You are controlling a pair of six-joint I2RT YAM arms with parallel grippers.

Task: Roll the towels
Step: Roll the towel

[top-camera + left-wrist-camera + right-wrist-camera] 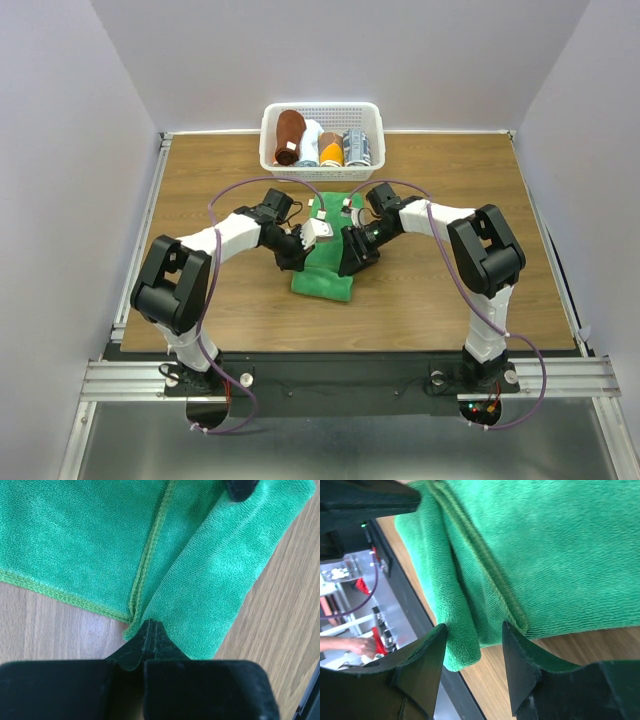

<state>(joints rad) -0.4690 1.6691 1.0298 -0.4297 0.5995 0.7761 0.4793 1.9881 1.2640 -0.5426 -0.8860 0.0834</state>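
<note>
Rolling the green towel (pixel 325 272), on the tabletop (pixel 450 300) just near-side of the basket (pixel 322 110), looks barely begun; left gripper (pixel 151 626), jaws clenched on the rolled edge's corner; right gripper (pixel 475 635), jaws released astride that edge; next, probably grip and turn both ends evenly toward the basket.

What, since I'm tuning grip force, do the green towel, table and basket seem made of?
The green towel: soft terry or microfibre cloth, judging by its fuzzy ribbed pile and stitched hem. The table: wood-grain surface, matte, possibly laminate rather than solid wood. The basket: white plastic, likely, from its moulded lattice walls.
</note>
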